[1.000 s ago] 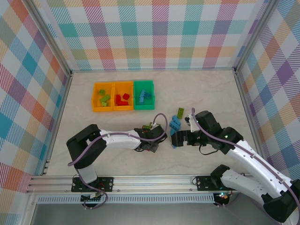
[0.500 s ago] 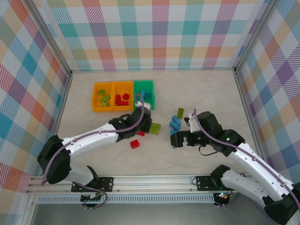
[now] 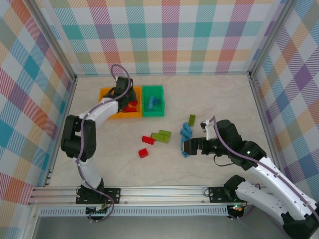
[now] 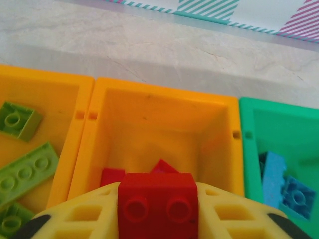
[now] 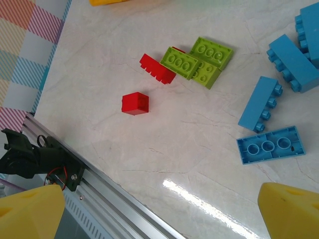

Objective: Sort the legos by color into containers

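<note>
While the red brick (image 4: 157,204) is sitting pinched in the left claw (image 4: 157,221) just above the middle orange bin (image 4: 164,94), where other red pieces are lying, the sorting is looking roughly half done. Green pieces are resting in the left orange bin (image 4: 45,79) and blue ones in the green bin (image 4: 279,107). Two loose red bricks (image 5: 135,103), some loose green bricks (image 5: 182,63) and perhaps four loose blue bricks (image 5: 260,103) are lying on the counter (image 3: 214,94) by the right claw (image 5: 164,214), which is gaping wide and holding nothing.
</note>
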Controlling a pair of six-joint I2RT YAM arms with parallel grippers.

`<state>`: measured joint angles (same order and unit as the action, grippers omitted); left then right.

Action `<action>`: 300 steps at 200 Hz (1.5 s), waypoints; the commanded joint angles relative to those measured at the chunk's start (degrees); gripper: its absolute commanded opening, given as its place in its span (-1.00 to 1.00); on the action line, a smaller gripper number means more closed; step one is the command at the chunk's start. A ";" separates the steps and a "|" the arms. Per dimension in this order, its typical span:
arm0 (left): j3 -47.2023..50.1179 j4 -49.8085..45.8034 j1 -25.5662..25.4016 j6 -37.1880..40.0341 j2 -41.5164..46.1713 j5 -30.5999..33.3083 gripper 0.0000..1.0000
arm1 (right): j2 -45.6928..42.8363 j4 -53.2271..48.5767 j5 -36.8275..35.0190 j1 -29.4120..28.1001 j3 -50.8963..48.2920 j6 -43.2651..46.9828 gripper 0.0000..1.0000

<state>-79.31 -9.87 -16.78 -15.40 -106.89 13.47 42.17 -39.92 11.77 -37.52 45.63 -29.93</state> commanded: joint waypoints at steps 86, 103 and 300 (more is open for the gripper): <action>8.39 -10.19 -11.63 13.06 28.90 -18.17 0.21 | 12.15 -3.65 -16.13 -0.18 -2.53 -5.28 0.93; 12.41 -14.45 -18.82 21.90 35.99 -19.45 0.25 | 16.36 -0.25 -14.45 -0.21 -3.78 -3.22 0.94; 32.74 -35.75 -29.95 60.66 56.14 -33.01 1.00 | 49.89 2.74 -18.56 -6.43 5.16 9.12 0.05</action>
<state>-48.29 -46.54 -46.04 43.44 -53.32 -19.00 91.72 -36.12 -7.09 -43.35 50.41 -20.60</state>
